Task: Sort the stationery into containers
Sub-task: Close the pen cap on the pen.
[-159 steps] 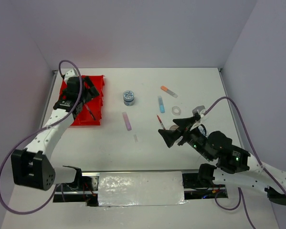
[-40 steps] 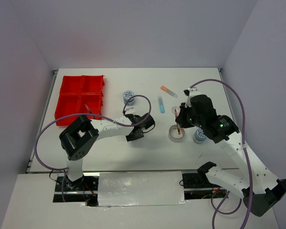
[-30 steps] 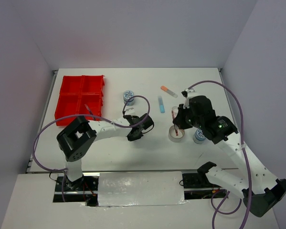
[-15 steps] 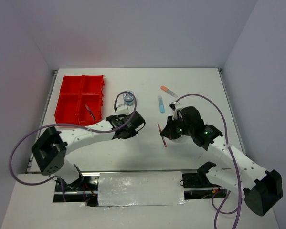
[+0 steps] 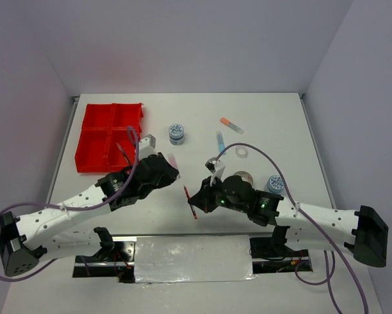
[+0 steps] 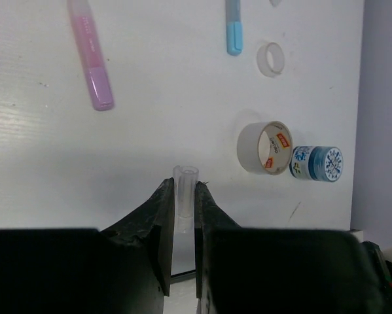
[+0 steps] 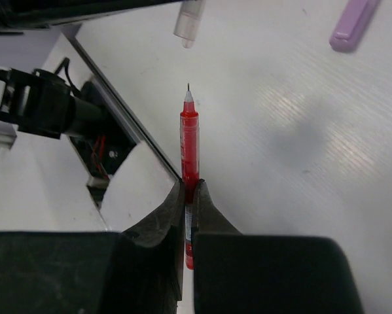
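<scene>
My left gripper [image 6: 184,191] [image 5: 171,174] is shut on a short clear pen cap [image 6: 185,186], held above the table. My right gripper [image 7: 188,190] [image 5: 199,197] is shut on a thin red pen [image 7: 190,137] [image 5: 190,203], uncapped, with its tip pointing at the clear cap [image 7: 188,23] a short gap away. The red four-compartment tray [image 5: 94,134] sits at the far left, with a thin pen [image 5: 122,151] in its near right compartment. A purple marker [image 6: 91,59] [image 7: 355,16] lies just beyond the left gripper.
On the table lie a light-blue marker [image 5: 220,141], an orange-capped marker [image 5: 231,124], a small tape ring [image 5: 241,152], a larger tape roll [image 6: 264,147] and two blue-lidded tubs [image 5: 177,133] [image 5: 275,184]. The table's near edge and the arm mounts [image 7: 52,104] are close below.
My right gripper has carried the red pen left and nearer, away from the tape roll. My left gripper has drawn back leftward with the cap. Pen tip and cap now face each other.
</scene>
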